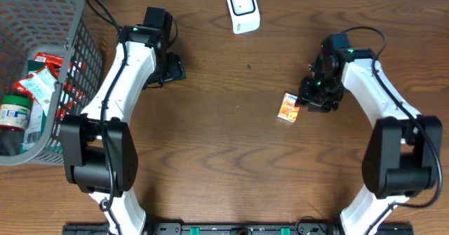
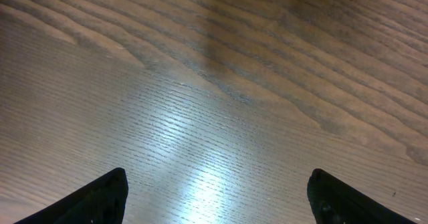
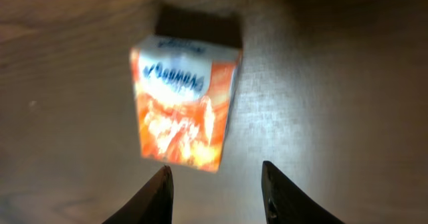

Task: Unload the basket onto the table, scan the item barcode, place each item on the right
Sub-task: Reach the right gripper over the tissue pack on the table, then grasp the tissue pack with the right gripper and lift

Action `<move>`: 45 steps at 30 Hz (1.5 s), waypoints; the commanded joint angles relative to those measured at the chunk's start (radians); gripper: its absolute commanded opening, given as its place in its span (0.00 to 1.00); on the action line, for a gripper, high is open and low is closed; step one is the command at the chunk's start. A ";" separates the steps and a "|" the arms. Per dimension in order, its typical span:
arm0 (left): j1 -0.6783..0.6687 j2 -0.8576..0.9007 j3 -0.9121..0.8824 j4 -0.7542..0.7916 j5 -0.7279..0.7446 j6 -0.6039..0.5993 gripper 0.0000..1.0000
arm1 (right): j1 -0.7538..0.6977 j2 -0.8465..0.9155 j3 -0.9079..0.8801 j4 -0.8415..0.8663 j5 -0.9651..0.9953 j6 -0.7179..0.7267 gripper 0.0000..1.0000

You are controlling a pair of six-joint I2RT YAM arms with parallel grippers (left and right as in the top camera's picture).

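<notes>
Right gripper (image 3: pixel 215 174) is hovering just beside the small orange-and-white cardboard box (image 3: pixel 184 103), jaws apart, grasping nothing. Left gripper (image 2: pixel 217 184) is hanging released over the brown wooden table (image 2: pixel 267 63).

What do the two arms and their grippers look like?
The left arm and right arm match: white link shells, bulky black joint housings, thin black cables looping alongside. Green lights glow near the right wrist. The left gripper and right gripper have black, tapered fingers.

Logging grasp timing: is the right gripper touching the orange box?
Cannot tell: right wrist view shows the blurred orange box ending just at the right gripper; overhead shows neither gap nor contact.
</notes>
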 commanded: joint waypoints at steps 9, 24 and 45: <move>0.002 0.011 0.012 -0.005 -0.012 -0.006 0.86 | 0.008 0.070 0.010 0.089 0.011 0.010 0.29; 0.002 0.011 0.012 -0.005 -0.012 -0.006 0.86 | 0.036 0.070 -0.071 0.195 -0.026 0.010 0.26; 0.002 0.011 0.012 -0.005 -0.012 -0.006 0.86 | 0.092 -0.145 -0.097 0.170 0.280 -0.022 0.01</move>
